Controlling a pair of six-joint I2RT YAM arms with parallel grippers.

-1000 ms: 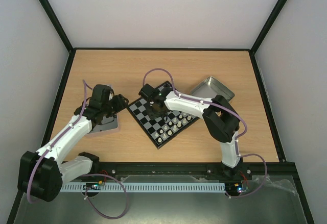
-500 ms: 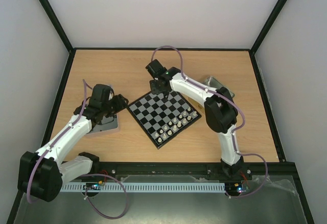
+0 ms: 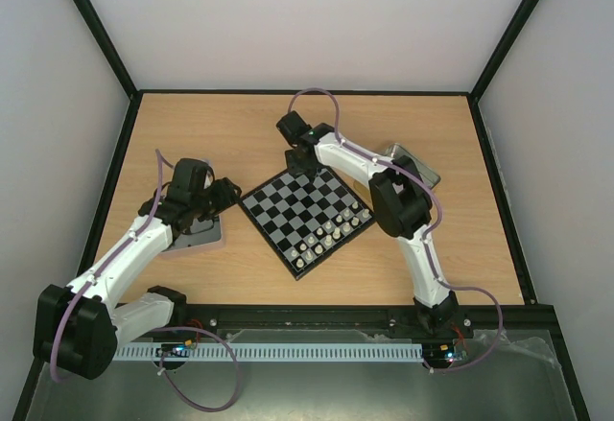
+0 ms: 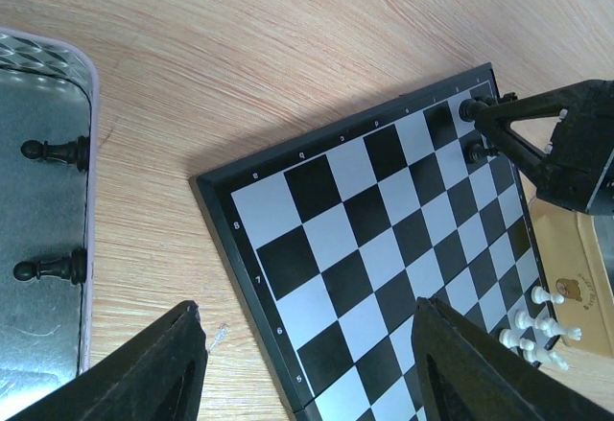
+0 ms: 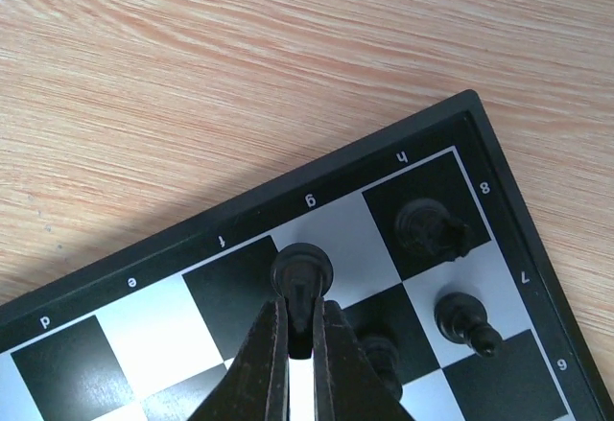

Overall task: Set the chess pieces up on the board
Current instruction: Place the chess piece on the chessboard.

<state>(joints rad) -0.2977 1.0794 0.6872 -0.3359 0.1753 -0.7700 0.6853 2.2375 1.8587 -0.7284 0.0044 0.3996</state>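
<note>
Set cornerwise on the wooden counter (image 3: 211, 133), the small board (image 3: 299, 205) shows black and grey-white checks inside a thin black border. Upright white pieces (image 3: 326, 236) crowd its near right edge. At the far corner two black pieces (image 5: 429, 226) stand on the h file, and the right pincer (image 5: 303, 315) grips a third black man (image 5: 302, 269) upright beside them. Two black pawns (image 4: 53, 152) sit in a tin (image 4: 38, 363) left of the board.

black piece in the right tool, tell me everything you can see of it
The black chessman is small and looks like glossy dark plastic, with a rounded base. Seen from above, its type is unclear. It stands upright, pinched in the right tool, over the edge row of the board at file g, next to the corner square. Whether its base touches the board cannot be told.
</note>
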